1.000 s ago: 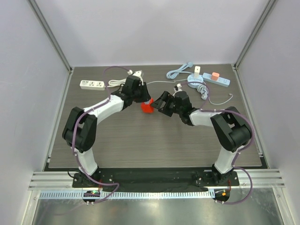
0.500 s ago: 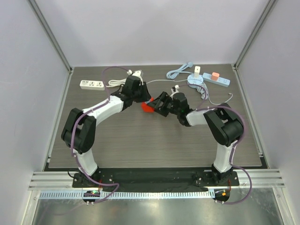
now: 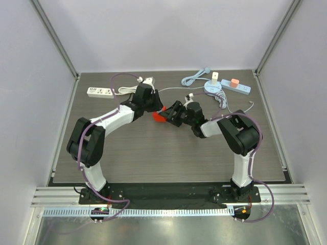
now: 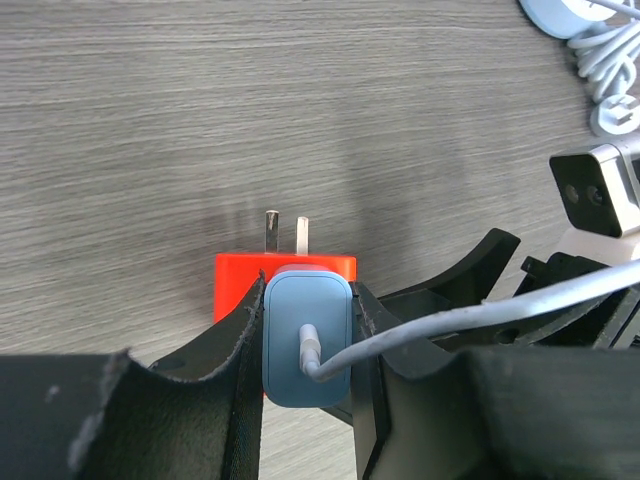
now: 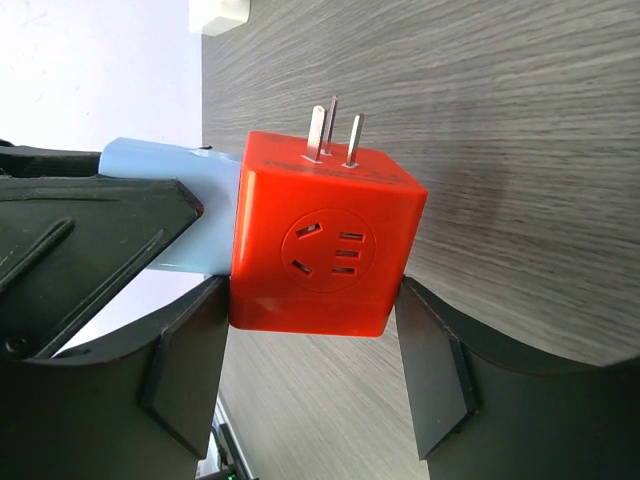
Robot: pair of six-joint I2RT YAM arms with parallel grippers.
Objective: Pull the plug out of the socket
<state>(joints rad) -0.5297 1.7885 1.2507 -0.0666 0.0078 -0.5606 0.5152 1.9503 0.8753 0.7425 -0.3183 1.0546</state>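
From above, the red socket cube (image 3: 159, 117) sits near the middle of the dark wood-grain table (image 3: 153, 158), with wide bare surface on the near side of the cube and pale walls (image 3: 168, 35) closing in well behind it. A white power strip (image 3: 100, 92) lies beyond the cube to the left and a blue power strip (image 3: 237, 87) beyond it to the right, both well apart from it. The left gripper (image 3: 156, 108) and right gripper (image 3: 169, 116) meet at the cube from opposite sides – too small here to judge their hold. In the left wrist view, the left fingers (image 4: 245, 330) are closed to a narrow gap onto the two flanks of the blue plug (image 4: 307, 335), which is seated in the cube (no gap shows between them); a white cable (image 4: 450, 320) runs off the plug's back, and two metal prongs (image 4: 285, 231) stick out of the cube's far face. In the right wrist view, the right fingers (image 5: 437, 375) are spread wide and press the cube's two opposite sides – the cube fills the space between them, its outlet face toward the camera, the plug jutting from its left face.
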